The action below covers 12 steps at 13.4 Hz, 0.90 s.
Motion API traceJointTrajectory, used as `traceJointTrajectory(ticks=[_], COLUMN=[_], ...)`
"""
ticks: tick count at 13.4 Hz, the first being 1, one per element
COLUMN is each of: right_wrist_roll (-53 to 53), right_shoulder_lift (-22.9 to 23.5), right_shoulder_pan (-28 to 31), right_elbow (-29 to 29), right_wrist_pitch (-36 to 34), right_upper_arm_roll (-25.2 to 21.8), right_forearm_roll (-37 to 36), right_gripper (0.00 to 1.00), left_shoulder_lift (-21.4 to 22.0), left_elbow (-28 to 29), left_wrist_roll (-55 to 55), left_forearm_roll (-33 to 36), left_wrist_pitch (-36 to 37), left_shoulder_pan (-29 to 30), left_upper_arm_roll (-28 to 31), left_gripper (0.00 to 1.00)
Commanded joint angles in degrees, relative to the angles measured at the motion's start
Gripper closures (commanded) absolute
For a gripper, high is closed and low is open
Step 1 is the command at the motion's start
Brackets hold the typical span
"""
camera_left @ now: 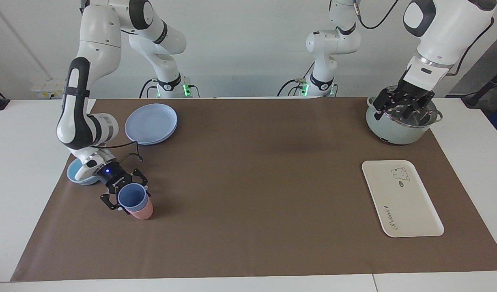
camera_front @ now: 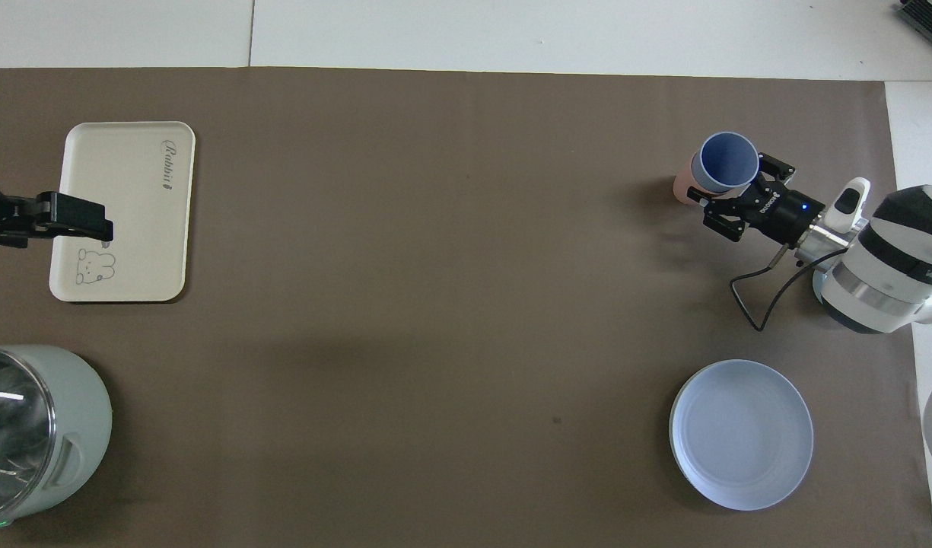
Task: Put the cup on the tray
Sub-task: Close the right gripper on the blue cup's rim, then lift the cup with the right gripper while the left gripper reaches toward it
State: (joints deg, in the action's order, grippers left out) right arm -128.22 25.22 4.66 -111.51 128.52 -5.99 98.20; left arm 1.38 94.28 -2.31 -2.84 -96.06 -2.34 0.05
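White tabletop (camera_left: 21, 170) with seams between panels, mostly covered by a matte brown rectangular paper mat (camera_left: 256, 182), faint creases in it. Plain pale grey-white wall (camera_left: 248, 48) runs along 12 o'clock in the facing view. White wall socket strip (camera_left: 43, 90) at 10 o'clock, dark gear at both table ends. Lighting even, diffuse, soft shadows on the mat.
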Motion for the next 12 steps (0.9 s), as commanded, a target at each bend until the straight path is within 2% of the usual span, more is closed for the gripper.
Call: traceJointTrajectory(ticks=[1, 3, 6, 10, 11, 12], right_wrist_roll=[8.3, 22.8, 39.9, 62.4, 69.6, 77.1], right_shoulder_lift=[-3.3, -7.0, -11.3, -17.1, -18.5, -19.7], right_shoulder_pan=[-3.0, -5.2, -5.5, -9.0, -11.1, -12.7], right_elbow=[1.6, 2.1, 3.0, 3.0, 2.9, 3.0], right_wrist_pitch=[7.1, 11.3, 11.1, 9.6, 9.5, 8.3], right_upper_arm_roll=[0.2, 0.2, 0.2, 0.2, 0.2, 0.2], right_forearm_roll=[-2.0, -14.8, -32.7, -50.9, -56.3, -61.1], right_gripper=[1.0, 1.0, 1.0, 1.0, 1.0, 1.0], left_shoulder_lift=[1.7, 1.9, 1.6, -0.3, -2.0, -5.4], left_elbow=[1.6, 1.8, 1.8, 0.6, -1.1, -4.1], left_wrist_roll=[0.1, -0.1, -0.2, -9.0, -14.1, -20.4], left_forearm_roll=[-0.7, -0.7, -1.9, -14.2, -17.9, -20.3], left_wrist_pitch=[-0.2, 0.3, -1.9, -3.9, -5.5, -5.8], left_shoulder_pan=[-0.2, -0.5, -0.6, -4.0, -5.5, -7.9], left_upper_arm_roll=[-0.1, -0.2, -0.8, -1.5, -1.5, -1.5], left_gripper=[0.0, 0.0, 0.0, 0.0, 0.0, 0.03])
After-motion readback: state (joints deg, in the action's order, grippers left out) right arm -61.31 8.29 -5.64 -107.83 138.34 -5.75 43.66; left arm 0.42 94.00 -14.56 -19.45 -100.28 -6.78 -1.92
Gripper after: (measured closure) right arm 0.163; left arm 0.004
